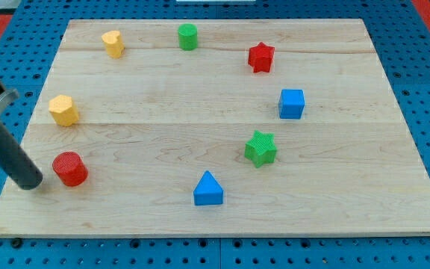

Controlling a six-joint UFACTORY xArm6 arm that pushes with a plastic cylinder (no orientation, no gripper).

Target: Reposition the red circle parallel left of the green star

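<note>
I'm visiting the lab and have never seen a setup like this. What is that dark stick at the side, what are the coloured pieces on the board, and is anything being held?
There is only one picture, from a camera looking down at a slant on a wooden board. The dark stick is a robot arm's rod; it has no grasping end effector, so nothing is held. It only pushes things with my tip, which sits at the view's lower left, close beside the red circle, on its left.

On the board lie small blocks: a yellow heart, a green cylinder, a red star, a blue cube, a yellow hexagon, a green star and a blue triangle.

The red circle is far to the left of the green star, slightly lower in the view.
</note>
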